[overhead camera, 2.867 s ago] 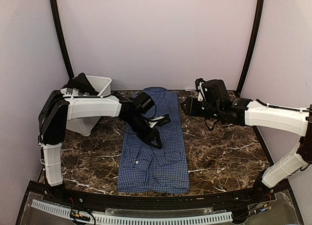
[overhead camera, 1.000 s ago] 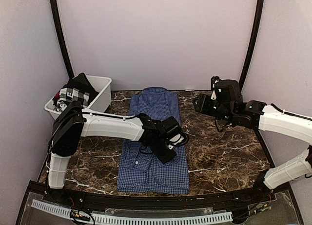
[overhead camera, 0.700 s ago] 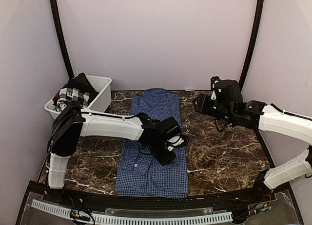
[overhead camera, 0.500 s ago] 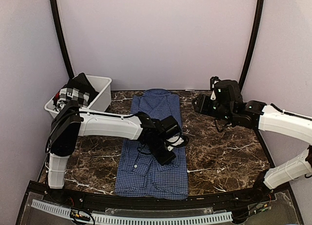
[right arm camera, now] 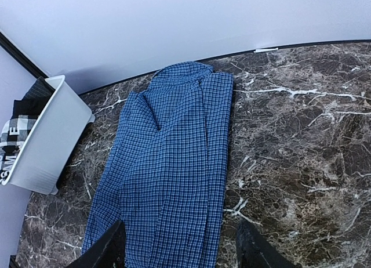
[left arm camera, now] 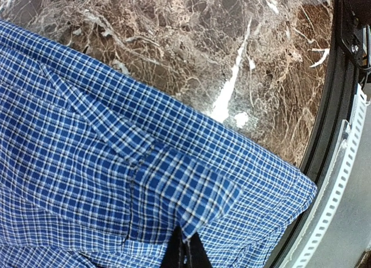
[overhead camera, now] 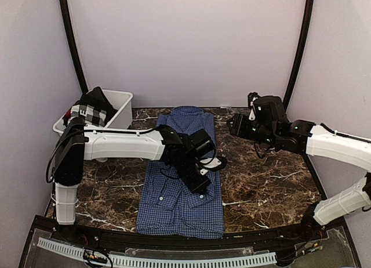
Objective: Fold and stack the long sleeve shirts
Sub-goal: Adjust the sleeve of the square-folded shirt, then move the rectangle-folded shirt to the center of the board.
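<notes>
A blue long sleeve shirt (overhead camera: 174, 207) with a fine dark check lies lengthwise in the middle of the marble table, collar at the far end. My left gripper (overhead camera: 201, 185) is low over its middle and shut on a sleeve cuff (left arm camera: 204, 201). In the left wrist view the left gripper (left arm camera: 185, 255) pinches the cuff's edge at the bottom of the frame, above the rest of the shirt (left arm camera: 75, 158). My right gripper (overhead camera: 232, 126) hovers open and empty to the right of the collar. Its view shows the right gripper (right arm camera: 182, 250) with jaws wide apart above the shirt (right arm camera: 174, 158).
A white plastic bin (overhead camera: 120, 100) stands at the back left holding dark and black-and-white checked clothes (overhead camera: 87, 112); it also shows in the right wrist view (right arm camera: 43, 146). Bare marble table (overhead camera: 264, 181) lies to the right. The black front rail (left arm camera: 330, 134) runs near the shirt's hem.
My left gripper has moved slightly toward the shirt's hem and closed on the cuff. The shirt's lower part has shifted slightly left. The right arm has drawn back a little.
</notes>
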`<state>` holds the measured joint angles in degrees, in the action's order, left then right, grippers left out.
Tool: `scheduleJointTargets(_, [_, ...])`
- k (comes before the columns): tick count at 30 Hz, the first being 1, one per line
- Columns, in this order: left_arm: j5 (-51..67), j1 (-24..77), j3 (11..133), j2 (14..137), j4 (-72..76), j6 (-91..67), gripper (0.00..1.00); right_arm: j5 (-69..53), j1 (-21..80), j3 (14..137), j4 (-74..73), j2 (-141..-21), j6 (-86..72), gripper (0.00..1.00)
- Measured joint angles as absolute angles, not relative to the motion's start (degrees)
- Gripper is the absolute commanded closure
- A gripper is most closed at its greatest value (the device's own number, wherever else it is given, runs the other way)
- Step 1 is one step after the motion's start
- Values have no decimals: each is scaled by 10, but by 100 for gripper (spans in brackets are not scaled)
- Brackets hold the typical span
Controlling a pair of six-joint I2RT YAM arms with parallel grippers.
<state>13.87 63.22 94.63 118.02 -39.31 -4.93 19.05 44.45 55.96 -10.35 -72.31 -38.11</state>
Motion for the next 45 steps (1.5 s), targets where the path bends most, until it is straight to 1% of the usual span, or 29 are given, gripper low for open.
scheduleJointTargets(5, [161, 632, 947, 1180, -405, -42, 100, 188, 444, 558, -104, -724, -381, 39])
scheduleJointTargets(9, [171, 632, 946, 1180, -405, -37, 97, 184, 444, 556, -103, -724, -382, 39])
scheduleJointTargets(11, [171, 632, 942, 1180, -404, -36, 89, 181, 444, 551, -103, -725, -382, 38])
scheduleJointTargets(12, [170, 632, 939, 1180, -404, -36, 82, 179, 444, 548, -104, -725, -382, 38])
scheduleJointTargets(13, [169, 633, 937, 1180, -404, -37, 78, 179, 444, 545, -104, -725, -383, 38])
scheduleJointTargets(14, [168, 633, 935, 1180, -403, -38, 69, 178, 444, 542, -104, -725, -383, 38])
scheduleJointTargets(15, [164, 633, 934, 1180, -402, -40, 67, 178, 444, 539, -104, -725, -385, 38])
scheduleJointTargets(18, [148, 633, 934, 1180, -393, -51, 56, 174, 444, 525, -104, -725, -385, 38])
scheduleJointTargets(19, [143, 632, 934, 1180, -390, -55, 54, 170, 444, 521, -104, -725, -385, 38])
scheduleJointTargets(24, [123, 615, 920, 1175, -359, -88, 52, 140, 444, 503, -107, -735, -385, 38])
scheduleJointTargets(28, [106, 570, 864, 1135, -327, -133, 52, 114, 444, 494, -107, -755, -387, 39])
scheduleJointTargets(33, [72, 481, 755, 1042, -276, -192, 51, 77, 444, 481, -103, -786, -392, 42])
scheduleJointTargets(37, [51, 427, 663, 978, -242, -232, 51, 39, 445, 460, -90, -809, -399, 43])
scheduleJointTargets(40, [49, 401, 601, 954, -220, -256, 51, 15, 451, 451, -85, -834, -405, 44])
scheduleJointTargets(45, [54, 374, 542, 947, -191, -283, 50, -6, 464, 451, -69, -881, -411, 48])
